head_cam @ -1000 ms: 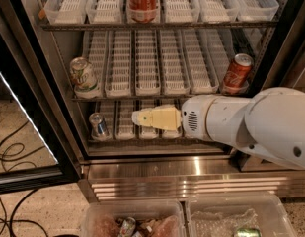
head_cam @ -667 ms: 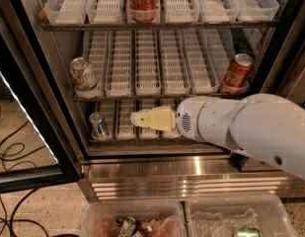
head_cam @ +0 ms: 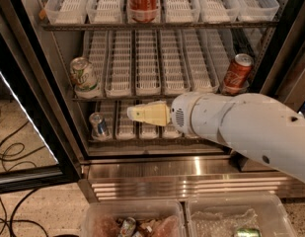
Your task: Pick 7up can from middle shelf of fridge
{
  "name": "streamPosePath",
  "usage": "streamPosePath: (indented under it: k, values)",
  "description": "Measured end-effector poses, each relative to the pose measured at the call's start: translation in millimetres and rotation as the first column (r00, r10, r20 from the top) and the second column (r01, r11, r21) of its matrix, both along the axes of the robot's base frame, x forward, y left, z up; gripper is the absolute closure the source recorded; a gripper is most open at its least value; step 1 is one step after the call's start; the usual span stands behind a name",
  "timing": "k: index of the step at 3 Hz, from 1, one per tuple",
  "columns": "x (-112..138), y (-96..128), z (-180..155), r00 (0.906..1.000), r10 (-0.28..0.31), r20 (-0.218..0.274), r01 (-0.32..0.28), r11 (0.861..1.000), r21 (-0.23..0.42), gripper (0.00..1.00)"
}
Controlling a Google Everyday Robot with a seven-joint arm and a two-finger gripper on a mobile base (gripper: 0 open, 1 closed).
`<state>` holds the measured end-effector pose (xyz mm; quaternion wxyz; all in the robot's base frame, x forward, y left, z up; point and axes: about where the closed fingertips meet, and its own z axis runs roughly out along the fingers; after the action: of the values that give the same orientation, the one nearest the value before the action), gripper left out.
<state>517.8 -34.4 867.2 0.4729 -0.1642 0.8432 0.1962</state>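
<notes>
One 7up can (head_cam: 84, 78) stood at the 9 o'clock end of the middle shelf (head_cam: 157, 97) in the open fridge (head_cam: 191, 171). It sat at the front edge, in the leftmost white lane tray. Its long axis ran nearly upright, leaning a little, with the silver top pointing toward 11 o'clock. A red cola can (head_cam: 237, 73) stood at the shelf's 3 o'clock end, well apart from it.

The gripper (head_cam: 136, 114) hung in front of the rack below and pointed toward 9 o'clock. It was carried by the white arm (head_cam: 241, 125) reaching in from 3 o'clock. From the gripper, the 7up can lay at about 10 o'clock, apart from it and untouched. Whether the gripper was open or closed I cannot tell. A small blue-silver can (head_cam: 98, 126) stood near it at 9 o'clock.
</notes>
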Motion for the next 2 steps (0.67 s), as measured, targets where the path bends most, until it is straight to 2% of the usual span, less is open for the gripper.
streamPosePath:
  k: [1, 2]
  values:
    - [8, -12, -2, 0.9971, -0.054, 0.054, 0.055, 0.998, -0.016, 0.00]
    - [42, -51, -8, 0.9808, -0.189, 0.047, 0.185, 0.980, 0.077, 0.00]
